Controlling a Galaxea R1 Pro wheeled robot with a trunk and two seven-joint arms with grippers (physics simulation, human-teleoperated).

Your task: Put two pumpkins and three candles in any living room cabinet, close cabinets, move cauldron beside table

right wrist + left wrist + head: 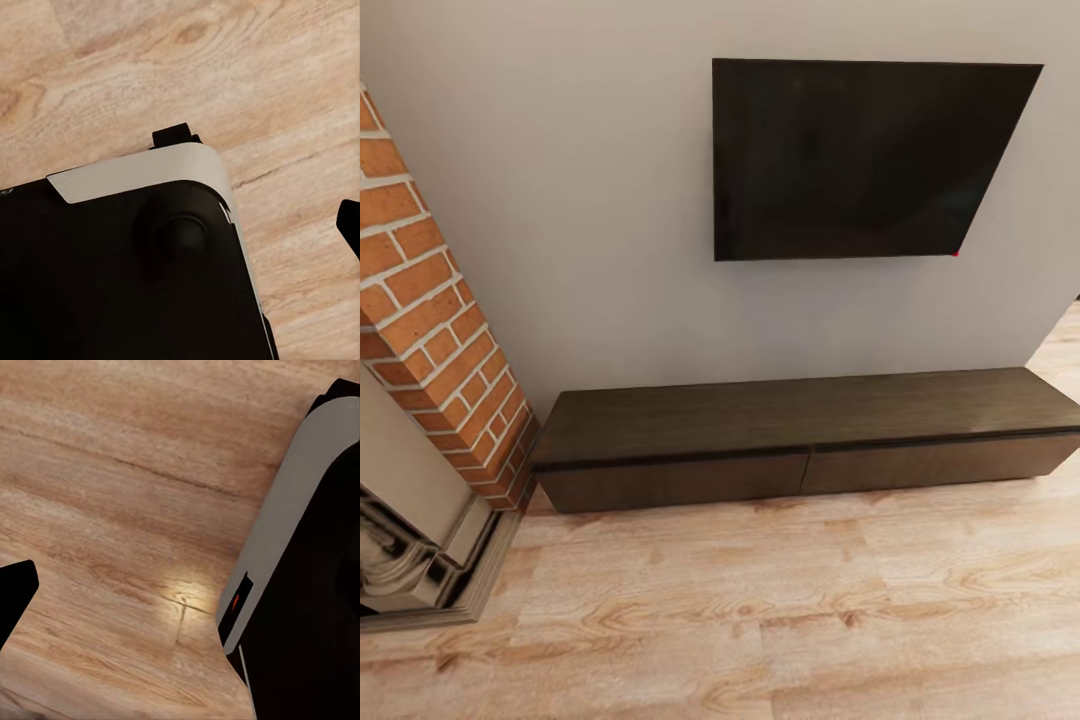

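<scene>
The long, low dark-brown cabinet (800, 425) stands against the grey wall in the head view, and both its wide fronts sit flush and closed under the slab top. Nothing rests on its top. The pumpkins, candles, cauldron and table are out of view. In the left wrist view, the left gripper's black fingertip (15, 594) pokes in at the frame edge over bare floor. The right gripper's black fingertip (349, 225) likewise shows at the edge of the right wrist view. Nothing lies between the fingers of either.
A dark TV (860, 160) hangs on the wall above the cabinet. A brick chimney (430, 310) and ornate stone fireplace (410, 540) flank the cabinet's left end. Light wooden floor (760, 610) stretches in front. My black-and-grey base (307, 570) sits close under both wrists.
</scene>
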